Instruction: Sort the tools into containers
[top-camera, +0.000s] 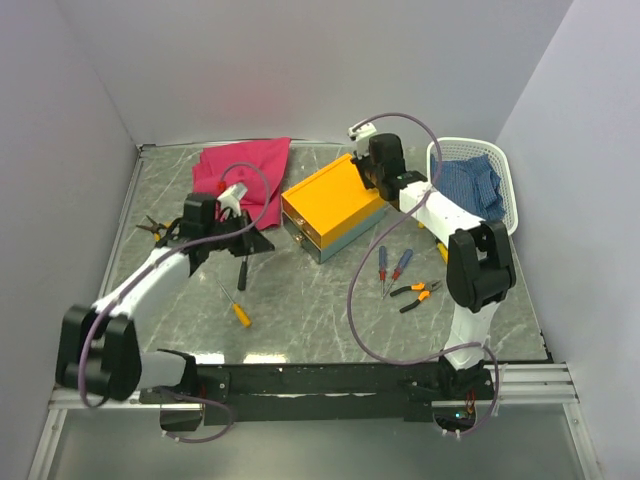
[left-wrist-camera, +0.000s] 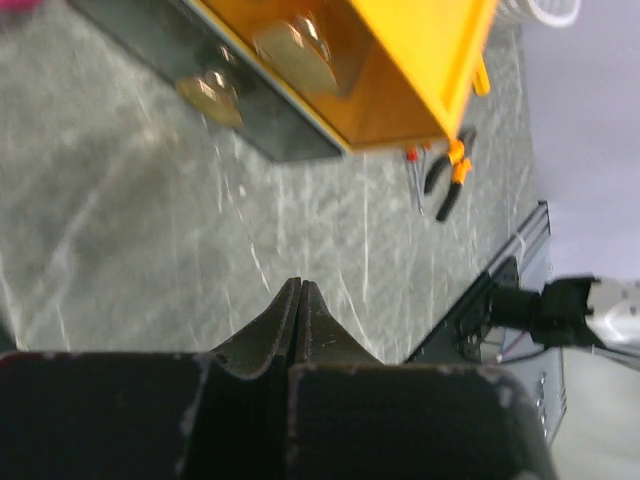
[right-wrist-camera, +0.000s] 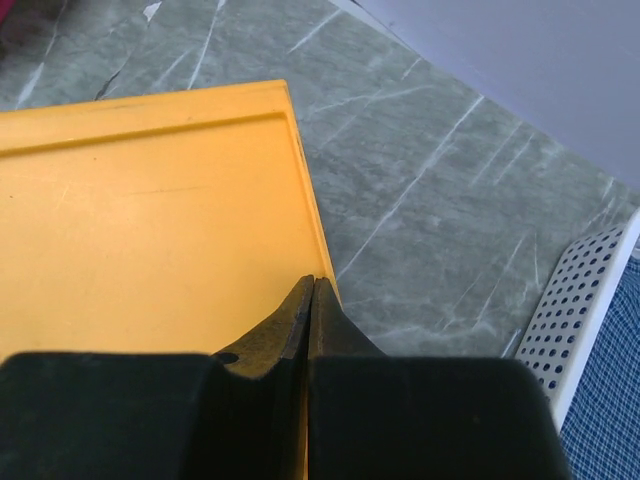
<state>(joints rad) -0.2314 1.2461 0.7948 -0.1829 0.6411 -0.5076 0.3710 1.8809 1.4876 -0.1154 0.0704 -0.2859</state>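
Lying nearest the arm bases, the yellow screwdriver (top-camera: 240, 312) and orange-black pliers (top-camera: 415, 292) rest loose on the table (top-camera: 300, 300), unsorted, at seven and five o'clock of the toolbox (top-camera: 330, 205). The left tool (left-wrist-camera: 300, 290), at the toolbox's nine o'clock, is pinched shut on nothing, likely between picks. The right tool (right-wrist-camera: 312, 285), also closed and empty, hangs over the lid's edge, with the basket (right-wrist-camera: 585, 290) at three o'clock.
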